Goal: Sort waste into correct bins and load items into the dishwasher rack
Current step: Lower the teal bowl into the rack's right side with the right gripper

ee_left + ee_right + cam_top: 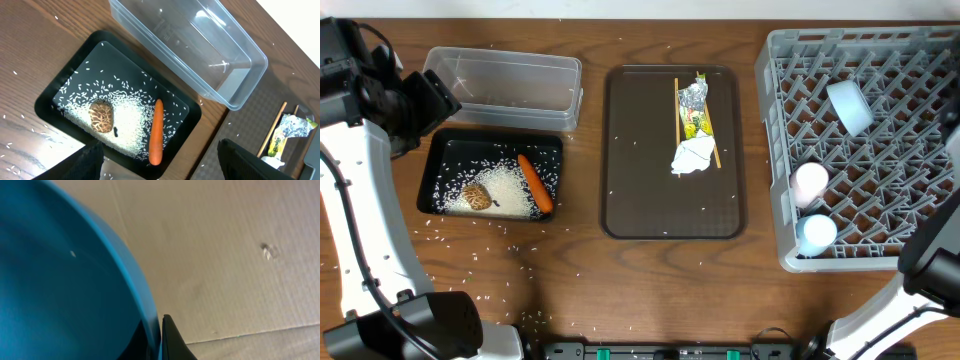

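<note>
Two chopsticks [677, 115] lie parallel, pointing front-to-back.

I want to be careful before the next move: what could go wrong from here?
The right gripper pinches the blue bowl only at its rim, so it may slip or tilt. The rack already holds a pink cup and two pale blue dishes; the blue bowl could knock them.

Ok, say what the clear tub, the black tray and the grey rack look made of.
Clear tub: thin see-through plastic, glossy; the table shows through.
Black tray: likely plastic, slightly shiny rim.
Grey rack: probably moulded plastic, matt, openwork lattice.
</note>
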Controlling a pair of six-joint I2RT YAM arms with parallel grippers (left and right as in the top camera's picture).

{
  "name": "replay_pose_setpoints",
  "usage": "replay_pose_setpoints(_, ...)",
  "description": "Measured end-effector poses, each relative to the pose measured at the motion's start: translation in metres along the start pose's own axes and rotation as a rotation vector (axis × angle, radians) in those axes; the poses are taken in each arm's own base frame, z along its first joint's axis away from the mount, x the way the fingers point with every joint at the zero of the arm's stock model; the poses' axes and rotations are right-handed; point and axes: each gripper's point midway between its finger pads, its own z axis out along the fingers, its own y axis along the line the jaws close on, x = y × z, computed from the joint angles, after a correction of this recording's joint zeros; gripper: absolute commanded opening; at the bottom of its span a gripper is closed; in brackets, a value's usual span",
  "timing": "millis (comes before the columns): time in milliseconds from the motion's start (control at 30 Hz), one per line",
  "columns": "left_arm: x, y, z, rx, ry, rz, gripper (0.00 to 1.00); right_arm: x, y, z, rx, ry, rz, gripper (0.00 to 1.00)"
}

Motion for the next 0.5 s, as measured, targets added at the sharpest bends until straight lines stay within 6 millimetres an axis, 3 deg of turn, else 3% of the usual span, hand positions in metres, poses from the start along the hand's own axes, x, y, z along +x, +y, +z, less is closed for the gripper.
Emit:
replay_pose_setpoints(100,0.000,0.000,0.000,0.000,0.000,0.000,0.74,-0.011,0.013,-0.013,-0.012,0.009,-0.027,0.04)
replay_pose_setpoints(200,0.000,0.000,0.000,0.000,0.000,0.000,0.74,-0.025,0.029,-0.031,-0.032,0.011,-0.053,0.44)
replay_pose_setpoints(267,0.000,0.000,0.000,0.000,0.000,0.000,0.74,-0.045,0.048,-0.049,-0.066,-0.024,-0.078,0.58)
replay_pose_setpoints(367,0.000,0.000,0.000,0.000,0.000,0.000,0.74,-0.083,0.072,-0.085,-0.085,-0.100,-0.085,0.69)
replay_pose_setpoints(500,0.000,0.000,0.000,-0.001,-0.001,0.000,0.74,-0.122,0.077,-0.125,-0.042,-0.181,-0.027,0.78)
